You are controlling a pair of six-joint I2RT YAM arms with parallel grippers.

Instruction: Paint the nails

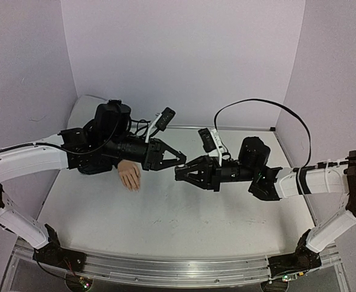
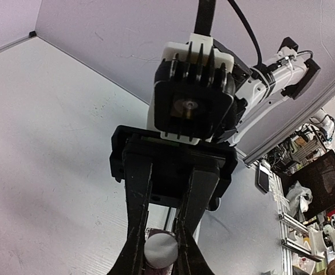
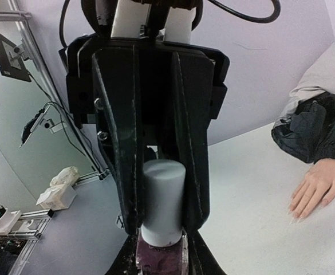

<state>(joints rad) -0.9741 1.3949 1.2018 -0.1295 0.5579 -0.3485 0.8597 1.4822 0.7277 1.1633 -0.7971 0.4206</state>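
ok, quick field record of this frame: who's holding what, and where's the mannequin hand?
left gripper: shut on the white cap
right gripper: shut on the purple bottle
cap: seated on the bottle, not off yet
bottle: held between the two grippers, tip to tip
hand: back up on the table, beside the left gripper, apart from both
sleeve: black, at the wrist
nails: nothing touching them; too small to judge polish
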